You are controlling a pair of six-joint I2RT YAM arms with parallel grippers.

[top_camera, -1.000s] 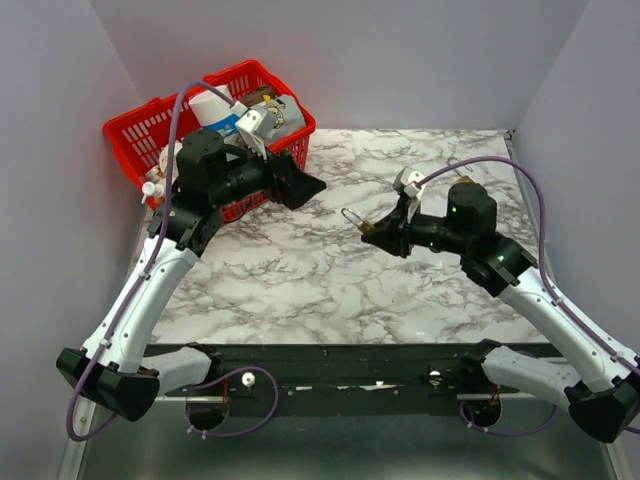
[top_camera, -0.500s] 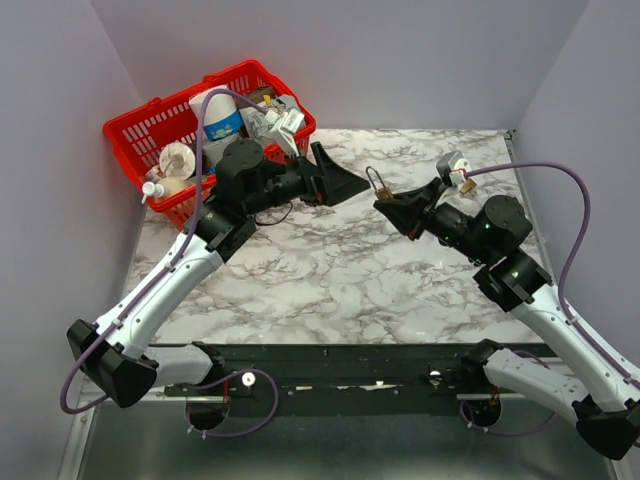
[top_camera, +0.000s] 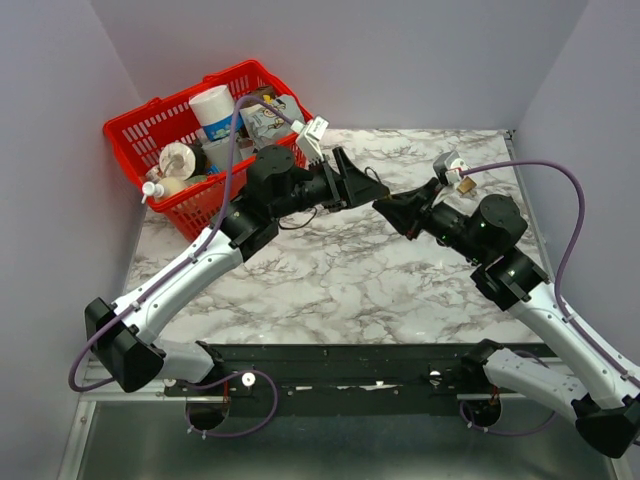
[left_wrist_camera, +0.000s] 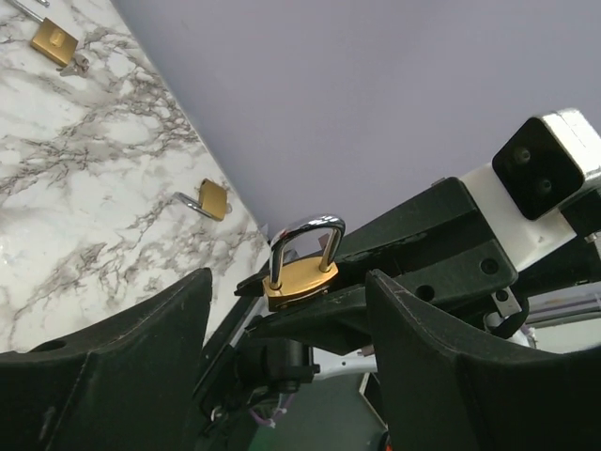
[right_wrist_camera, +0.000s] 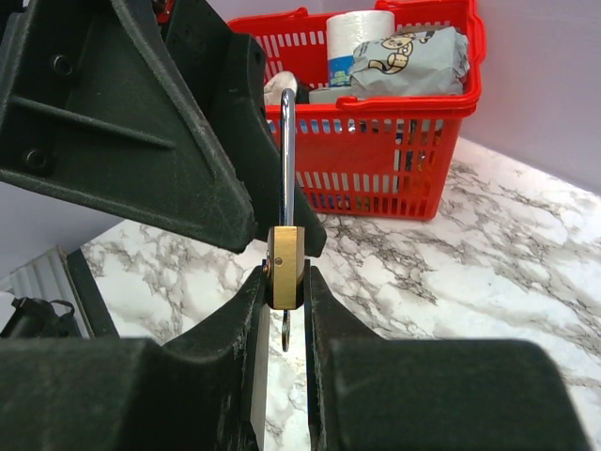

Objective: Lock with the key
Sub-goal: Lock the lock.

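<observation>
My right gripper [right_wrist_camera: 284,282] is shut on a brass padlock [right_wrist_camera: 284,266] and holds it above the marble table, steel shackle [right_wrist_camera: 286,160] pointing away from me. A key [right_wrist_camera: 285,329] hangs from the padlock's underside between my fingers. The padlock also shows in the left wrist view [left_wrist_camera: 300,274]. My left gripper [left_wrist_camera: 289,282] is open, one finger [right_wrist_camera: 122,122] on each side of the shackle end and not touching it. In the top view the left gripper [top_camera: 362,186] and the right gripper [top_camera: 388,207] meet tip to tip at mid-table.
A red basket [top_camera: 135,135] full of groceries stands at the back left, also in the right wrist view [right_wrist_camera: 394,141]. Two more brass padlocks [left_wrist_camera: 53,40] [left_wrist_camera: 212,199] lie on the marble table [top_camera: 330,270] near the back right.
My left arm has swung right from the basket until its open fingers flank the padlock. My right gripper lifted the padlock earlier and has barely moved in the last half second.
</observation>
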